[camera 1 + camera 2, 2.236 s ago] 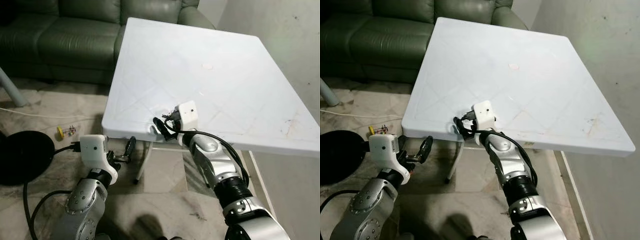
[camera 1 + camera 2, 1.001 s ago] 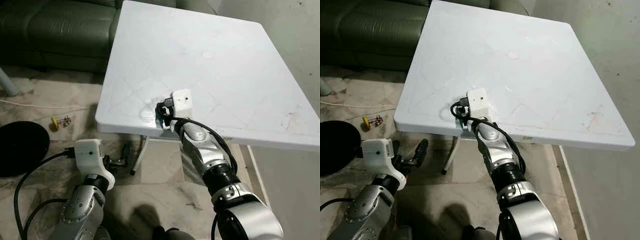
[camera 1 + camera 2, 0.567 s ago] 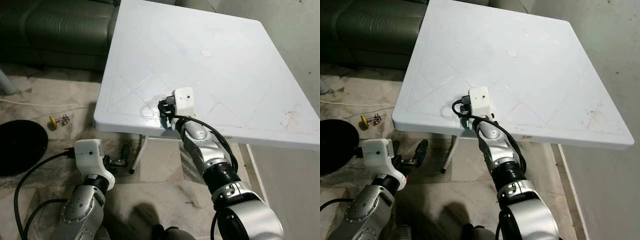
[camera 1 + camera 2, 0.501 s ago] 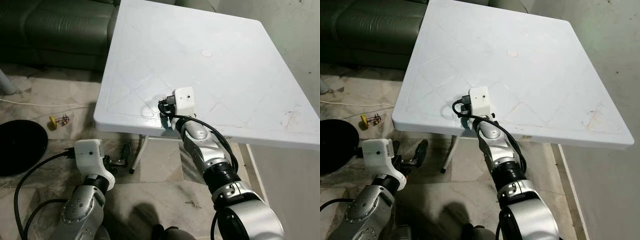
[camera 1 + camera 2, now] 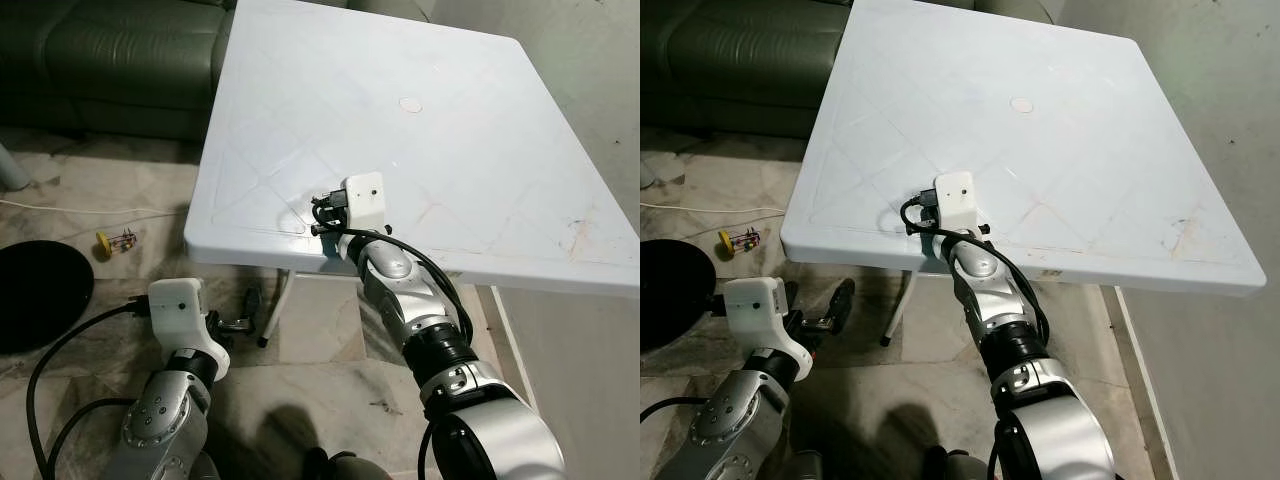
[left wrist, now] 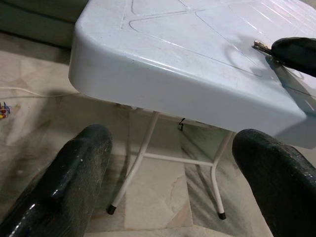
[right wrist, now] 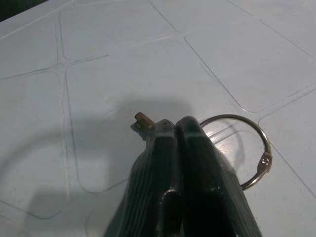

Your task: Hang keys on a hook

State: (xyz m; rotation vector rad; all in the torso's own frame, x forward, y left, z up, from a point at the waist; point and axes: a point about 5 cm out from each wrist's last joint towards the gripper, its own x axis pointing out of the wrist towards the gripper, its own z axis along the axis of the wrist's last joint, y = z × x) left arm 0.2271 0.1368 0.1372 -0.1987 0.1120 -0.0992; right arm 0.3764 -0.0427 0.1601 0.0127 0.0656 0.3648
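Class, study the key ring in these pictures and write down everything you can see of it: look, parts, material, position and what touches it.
The key ring is a thin round loop of brassy metal with a small hinge on one side. A key tip of similar metal pokes out beyond the closed black fingers of the right gripper, which pinch the keys just above the white table near its front edge. Part of the ring is hidden behind the fingers. Whether it touches the table is unclear.

bright even indoor light, soft shadows, close wrist views slightly blurred.
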